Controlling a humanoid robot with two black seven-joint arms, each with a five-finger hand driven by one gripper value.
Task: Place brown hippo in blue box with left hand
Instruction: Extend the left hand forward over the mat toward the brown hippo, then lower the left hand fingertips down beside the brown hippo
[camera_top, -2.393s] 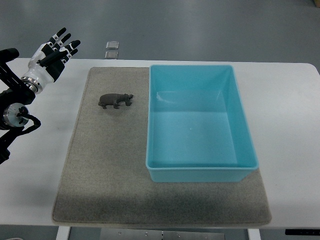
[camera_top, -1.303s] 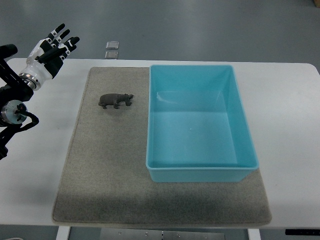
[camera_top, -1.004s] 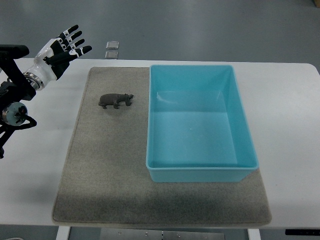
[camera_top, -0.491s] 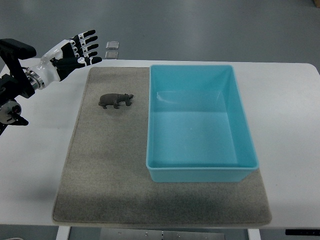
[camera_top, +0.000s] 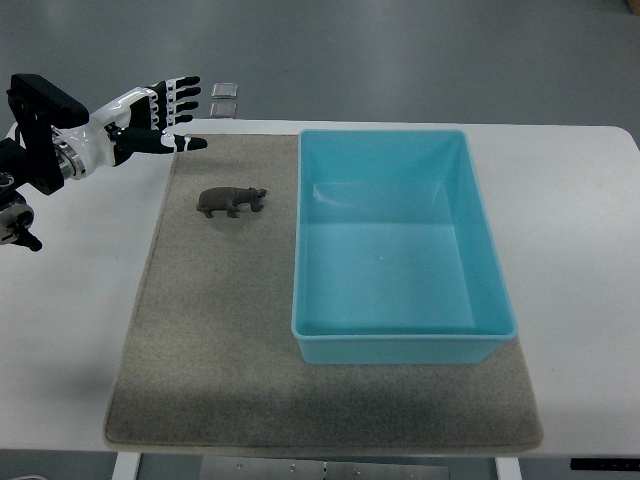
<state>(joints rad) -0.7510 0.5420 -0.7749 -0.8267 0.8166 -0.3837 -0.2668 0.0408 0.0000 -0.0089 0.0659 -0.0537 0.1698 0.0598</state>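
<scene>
Reaching in from the left edge, the left hand (camera_top: 150, 120) hangs over the table (camera_top: 70, 300) just off the far-left corner of the mat (camera_top: 220, 340). Fingers (camera_top: 180, 95) are spread and straight, holding nothing; the thumb (camera_top: 185, 144) points out over the mat's corner. The white-and-black forearm runs back to a dark wrist block at the frame edge.

Landmark for positions: the mat, a grey felt-like rectangle covering most of the white table.

Hippo (camera_top: 231, 201): brown, standing upright on the mat's far-left part, head turned toward the box (camera_top: 400, 345). It is apart from the hand, which sits farther back and to the left of it. It is not touching the box either; a strip of bare mat lies between its snout and the box's left wall.

Box: light blue, open-topped, rectangular, sitting on the mat's right half. Its far edge lines up roughly with the mat's far edge, and its right wall is close to the mat's right edge. Interior shows only a bare blue floor with faint glare.

Beyond the mat's far edge, on the grey floor past the table, two small square plates (camera_top: 225, 99) lie one behind the other, close to the fingertips as seen from above.

Right arm does not show.
</scene>
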